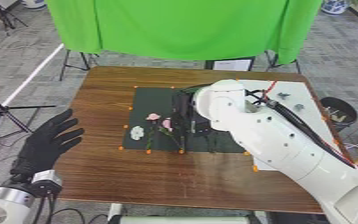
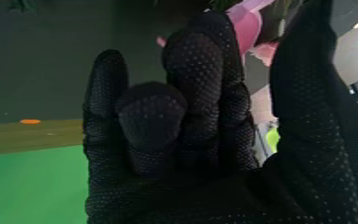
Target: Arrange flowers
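Right hand [image 1: 183, 106] over dark mat [image 1: 155, 98], fingers mostly curled, thumb apart. We can't fully rule out stem behind glove. Pink flowers [image 1: 167, 123] lie on mat just left of it, stems running roughly toward us. Right hand's nearer, so we'd nudge it left. Left hand [image 1: 44, 146] spread, well apart.

A mat [image 1: 149, 102] lies around the middle of the table [image 1: 113, 180], a sheet [image 1: 293, 87] at its 3 o'clock. Two flowers [image 1: 153, 117] lie on the mat toward 9, a flower head [image 1: 137, 133] toward 8. Two bits [image 1: 284, 95] lie on the sheet toward 12. Past the table, a cloth [image 1: 184, 25] hangs at 12, a bin [image 1: 338, 109] stands between 2 and 3.
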You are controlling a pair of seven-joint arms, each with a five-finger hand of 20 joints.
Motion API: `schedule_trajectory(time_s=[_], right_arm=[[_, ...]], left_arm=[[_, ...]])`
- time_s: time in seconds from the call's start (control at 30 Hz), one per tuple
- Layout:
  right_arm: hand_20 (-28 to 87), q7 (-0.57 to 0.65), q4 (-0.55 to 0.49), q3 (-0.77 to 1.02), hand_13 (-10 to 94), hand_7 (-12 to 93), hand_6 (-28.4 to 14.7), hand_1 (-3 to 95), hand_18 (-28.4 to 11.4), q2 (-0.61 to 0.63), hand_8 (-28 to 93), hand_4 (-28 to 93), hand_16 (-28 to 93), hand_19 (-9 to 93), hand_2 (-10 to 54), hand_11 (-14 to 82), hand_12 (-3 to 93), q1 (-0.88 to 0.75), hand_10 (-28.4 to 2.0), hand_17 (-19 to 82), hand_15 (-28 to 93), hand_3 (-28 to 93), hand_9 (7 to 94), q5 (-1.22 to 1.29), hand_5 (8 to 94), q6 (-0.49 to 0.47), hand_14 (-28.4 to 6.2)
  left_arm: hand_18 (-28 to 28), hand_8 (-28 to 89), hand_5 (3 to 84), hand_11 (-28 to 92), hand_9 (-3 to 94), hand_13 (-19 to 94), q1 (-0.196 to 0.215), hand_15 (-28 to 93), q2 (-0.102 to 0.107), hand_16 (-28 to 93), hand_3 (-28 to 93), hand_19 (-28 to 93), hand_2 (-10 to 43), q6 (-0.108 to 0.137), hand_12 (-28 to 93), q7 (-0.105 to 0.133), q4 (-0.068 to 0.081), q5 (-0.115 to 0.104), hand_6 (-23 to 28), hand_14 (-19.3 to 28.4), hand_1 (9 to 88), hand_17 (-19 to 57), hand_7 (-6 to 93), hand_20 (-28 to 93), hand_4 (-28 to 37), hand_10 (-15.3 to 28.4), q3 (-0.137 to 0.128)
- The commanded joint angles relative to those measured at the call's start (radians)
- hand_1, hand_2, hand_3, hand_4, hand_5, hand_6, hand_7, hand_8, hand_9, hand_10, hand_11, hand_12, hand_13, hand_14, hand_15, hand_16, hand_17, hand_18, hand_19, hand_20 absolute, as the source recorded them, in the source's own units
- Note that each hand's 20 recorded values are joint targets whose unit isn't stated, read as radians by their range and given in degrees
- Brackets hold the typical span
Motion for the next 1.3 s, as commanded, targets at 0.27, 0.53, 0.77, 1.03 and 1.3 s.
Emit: schedule_trajectory(time_s=[0.27, 0.53, 0.77, 1.03, 1.3], right_arm=[[32, -0.014, -0.046, 0.125, 70, 40, -0.9, 19.1, -19.2, 0.066, -16, -28, 29, 70, -9.5, 45.9, 32.8, -0.01, -11.4, 24, 73, 82, 69.4, -0.042, 59.5, 0.109, -7.8], [33, 0.028, -0.048, 0.167, 48, 37, -6.0, 16.6, -22.2, 0.234, -16, -27, 23, 69, -9.5, 38.7, 27.7, -0.03, -17.0, 19, 73, 85, 39.2, -0.143, 35.6, 0.273, -14.0], [32, 0.081, 0.006, 0.133, 26, 27, -7.4, 21.5, -21.2, 0.361, -12, -26, 14, 62, -9.5, 15.8, 25.4, -0.074, -17.1, 12, 44, 89, 21.2, -0.373, 20.1, 0.282, -15.1], [31, 0.121, 0.012, 0.22, 34, 28, -6.3, 23.8, -21.1, 0.422, -13, -28, 16, 61, -9.5, 15.5, 24.6, -0.185, -16.4, 13, 43, 91, 26.0, -0.357, 20.2, 0.241, -13.7], [32, 0.123, 0.021, 0.273, 43, 36, -4.2, 25.3, -20.7, 0.441, -17, -28, 16, 62, -9.5, 27.7, 22.4, -0.268, -13.8, 14, 56, 90, 38.6, -0.341, 31.6, 0.246, -10.5]], left_arm=[[21.4, -11, 26.9, 22, 23.2, 18, 0.01, 41, -0.007, -1, 72, 43, -2.5, 0.004, 17, -0.006, 0.001, 0.001, 4.0, 16.1, 24.6, -9.9, 20.3, 12, -28.3, 12.1, -0.001], [21.4, -11, 27.0, 22, 23.2, 18, 0.011, 41, -0.012, -2, 72, 43, -2.4, 0.0, 17, -0.008, 0.002, 0.002, 4.0, 16.1, 24.8, -9.8, 20.2, 12, -28.3, 12.1, -0.005], [21.4, -11, 27.0, 22, 23.2, 18, 0.017, 41, -0.017, -2, 72, 43, -2.4, 0.0, 17, -0.01, 0.0, 0.001, 4.0, 16.0, 24.7, -9.8, 20.3, 12, -28.3, 12.1, -0.008], [21.4, -11, 27.0, 22, 23.2, 19, 0.021, 41, -0.018, -2, 72, 43, -2.4, -0.004, 17, -0.01, 0.0, 0.001, 4.0, 16.0, 24.8, -9.8, 20.4, 12, -28.3, 12.1, -0.009], [21.4, -11, 27.0, 22, 23.2, 19, 0.02, 41, -0.014, -2, 72, 43, -2.4, -0.005, 17, -0.016, 0.004, -0.001, 4.0, 16.1, 24.8, -9.9, 20.3, 12, -28.3, 12.1, -0.013]])
